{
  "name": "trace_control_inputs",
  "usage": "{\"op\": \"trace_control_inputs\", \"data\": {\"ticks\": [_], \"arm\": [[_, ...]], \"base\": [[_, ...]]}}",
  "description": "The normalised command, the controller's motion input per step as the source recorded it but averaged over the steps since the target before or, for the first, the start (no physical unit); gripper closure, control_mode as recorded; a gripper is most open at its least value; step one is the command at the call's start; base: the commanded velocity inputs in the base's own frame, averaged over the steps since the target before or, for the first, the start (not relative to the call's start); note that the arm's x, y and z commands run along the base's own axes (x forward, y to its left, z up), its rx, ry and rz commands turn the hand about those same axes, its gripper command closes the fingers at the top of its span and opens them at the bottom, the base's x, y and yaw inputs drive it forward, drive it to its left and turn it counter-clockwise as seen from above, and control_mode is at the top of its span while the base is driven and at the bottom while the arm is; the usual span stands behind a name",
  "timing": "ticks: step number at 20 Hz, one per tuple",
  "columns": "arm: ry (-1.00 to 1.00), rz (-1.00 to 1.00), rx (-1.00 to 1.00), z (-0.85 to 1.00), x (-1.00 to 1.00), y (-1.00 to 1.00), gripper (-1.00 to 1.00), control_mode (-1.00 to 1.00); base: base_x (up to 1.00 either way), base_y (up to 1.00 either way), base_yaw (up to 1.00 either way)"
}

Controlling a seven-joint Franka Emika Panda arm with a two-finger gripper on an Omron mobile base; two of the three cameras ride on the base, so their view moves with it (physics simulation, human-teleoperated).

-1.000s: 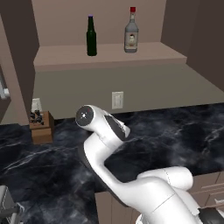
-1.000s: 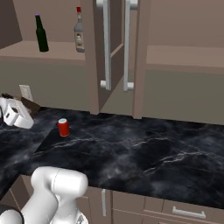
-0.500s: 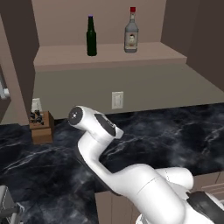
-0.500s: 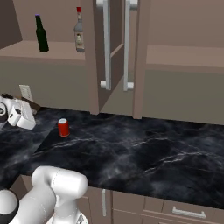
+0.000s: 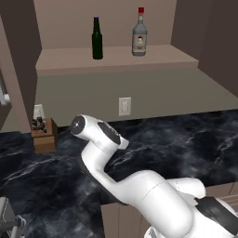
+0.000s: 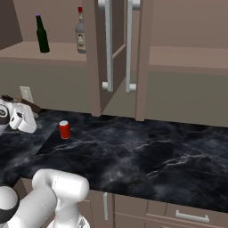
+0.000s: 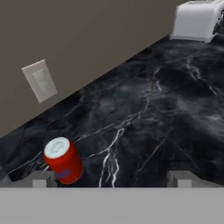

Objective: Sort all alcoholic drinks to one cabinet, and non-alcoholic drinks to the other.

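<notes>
A black marbled counter [image 6: 147, 156] ran across the lower half of both base views. A red can [image 6: 64, 130] stood upright on it at left of centre in the right base view. A wooden knife block [image 5: 44, 135] sat at the left edge. On the open cabinet shelf [image 5: 116, 58] above stood a dark green bottle [image 5: 96, 38] and a clear red-capped bottle [image 5: 139, 33], apart.

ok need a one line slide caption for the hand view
Open gripper low over the black marble counter, red can standing upright by its left fingertip.
</notes>
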Motion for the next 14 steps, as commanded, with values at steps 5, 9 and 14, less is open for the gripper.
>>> {"op": "trace_control_inputs", "data": {"ticks": [5, 9, 14], "arm": [[0.00, 0.00, 0.00, -0.18, 0.12, 0.00, -1.00, -1.00], [0.00, 0.00, 0.00, -0.16, 0.15, 0.00, -1.00, -1.00], [0.00, -0.02, 0.00, -0.14, 0.22, 0.00, -1.00, -1.00]], "base": [[0.00, 0.00, 0.00], [0.00, 0.00, 0.00], [0.00, 0.00, 0.00]]}}
